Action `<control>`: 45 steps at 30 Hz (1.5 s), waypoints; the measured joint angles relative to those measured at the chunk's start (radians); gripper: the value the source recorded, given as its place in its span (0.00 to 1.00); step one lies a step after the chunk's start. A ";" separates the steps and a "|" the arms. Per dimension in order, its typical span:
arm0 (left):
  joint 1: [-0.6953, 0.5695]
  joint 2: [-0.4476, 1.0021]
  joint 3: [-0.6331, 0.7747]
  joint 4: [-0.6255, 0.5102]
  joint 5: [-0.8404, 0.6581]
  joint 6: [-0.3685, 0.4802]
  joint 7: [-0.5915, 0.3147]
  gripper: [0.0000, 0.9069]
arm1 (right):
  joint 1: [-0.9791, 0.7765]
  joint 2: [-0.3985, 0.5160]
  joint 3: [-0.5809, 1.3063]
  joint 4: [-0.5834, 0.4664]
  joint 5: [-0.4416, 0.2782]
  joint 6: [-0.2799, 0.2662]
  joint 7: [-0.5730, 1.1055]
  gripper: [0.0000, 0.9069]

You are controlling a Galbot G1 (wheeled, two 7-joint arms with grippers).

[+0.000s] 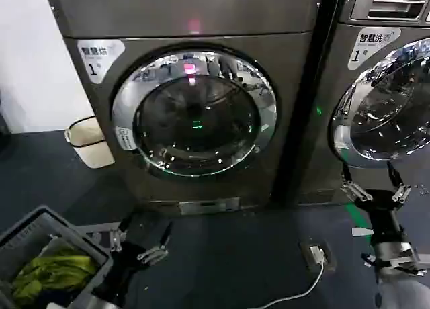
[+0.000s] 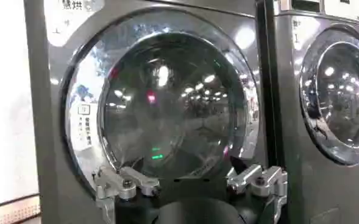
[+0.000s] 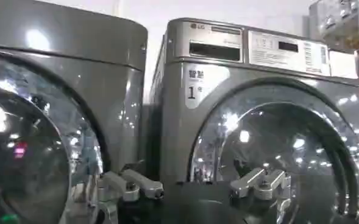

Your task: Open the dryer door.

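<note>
Dryer door is sitting closed — left gripper at 7 o'clock, right gripper at 4 o'clock, both hovering, jaws spread, empty.

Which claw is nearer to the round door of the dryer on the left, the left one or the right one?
Left. The left claw hangs open low before the dryer door; the right claw, open too, hangs before the neighbouring machine.

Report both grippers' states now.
Left gripper: open, holding nothing, low before the dryer door.
Right gripper: open, holding nothing.
</note>
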State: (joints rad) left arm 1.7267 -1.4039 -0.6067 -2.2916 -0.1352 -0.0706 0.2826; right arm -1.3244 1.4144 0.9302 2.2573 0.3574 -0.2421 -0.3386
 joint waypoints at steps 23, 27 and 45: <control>0.030 0.002 0.000 -0.028 0.024 -0.007 0.019 1.00 | 0.516 -0.349 -0.629 -0.336 0.139 -0.073 -0.256 1.00; 0.033 0.000 -0.001 -0.030 0.026 -0.012 0.020 1.00 | 0.613 -0.320 -0.737 -0.406 0.114 -0.056 -0.231 1.00; 0.047 -0.028 -0.003 -0.006 0.077 -0.040 0.017 1.00 | 0.884 -0.096 -1.036 -0.730 0.015 0.059 -0.173 1.00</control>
State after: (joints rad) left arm 1.7740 -1.4321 -0.6095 -2.2975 -0.0584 -0.1107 0.2997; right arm -0.4407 1.3182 -0.1057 1.5277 0.3721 -0.1836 -0.5118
